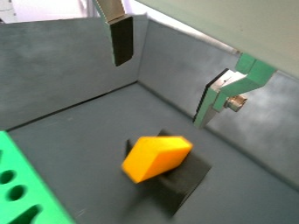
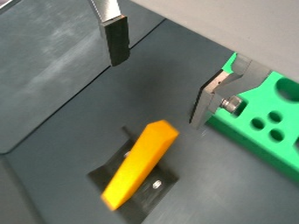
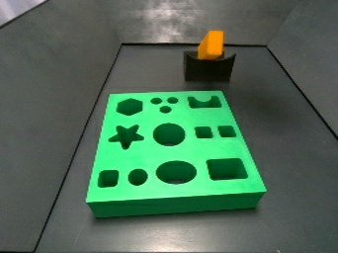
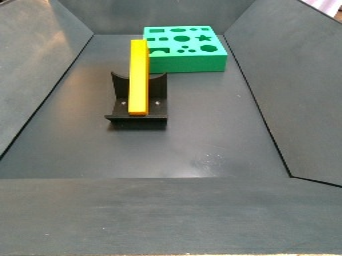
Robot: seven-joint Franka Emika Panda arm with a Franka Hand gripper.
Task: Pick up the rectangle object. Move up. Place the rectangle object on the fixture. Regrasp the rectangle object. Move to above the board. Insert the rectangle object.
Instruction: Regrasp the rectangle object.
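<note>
Wrist views give you the gripper (image 1: 176, 70) only in part: you see one finger (image 1: 121, 39) as a silver plate with a dark pad, and the opposite finger (image 2: 211, 98) edge-on beside a bolted bracket. The two stand well apart, jaws spread wide, with nothing between them but bare grey floor (image 2: 70, 79). Neither side view shows you the gripper at all.

Below the open fingers, clear of both, the rectangle object (image 1: 155, 157) rests on the fixture (image 1: 181, 185). You can see in a side view that it leans across the notch, tilted rather than flat (image 4: 138, 72). In a wrist view its near end is blurred (image 2: 138, 164), and much of the fixture (image 2: 135, 188) is hidden under it.

The board (image 2: 263, 118) lies just beyond the bracketed finger, cut off by the frame edge; in a wrist view only a corner shows (image 1: 24, 188). You get its full set of cut-outs in a side view (image 3: 172, 148), well apart from the fixture (image 3: 209, 67).
</note>
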